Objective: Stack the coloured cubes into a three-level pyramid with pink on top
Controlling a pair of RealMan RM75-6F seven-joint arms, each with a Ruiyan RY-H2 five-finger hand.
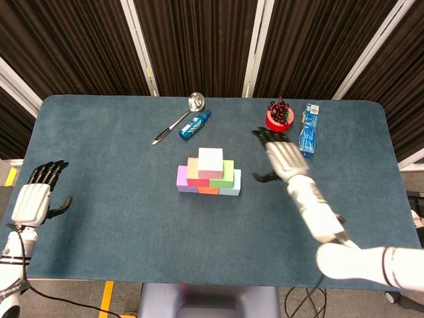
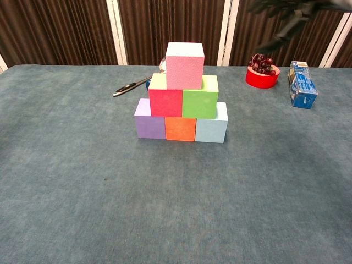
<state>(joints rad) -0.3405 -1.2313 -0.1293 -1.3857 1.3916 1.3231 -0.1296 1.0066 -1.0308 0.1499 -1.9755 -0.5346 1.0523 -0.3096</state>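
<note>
The table fills the frame; at its centre stands the pyramid, pink cube on top. My right hand hovers right of it, fingers spread, seemingly empty; my left hand hovers wide at lower left.

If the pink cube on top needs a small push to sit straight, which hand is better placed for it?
Probably the right hand: open beside the pyramid, near the pink cube. The left hand is at the table's left edge, far from it.
</note>
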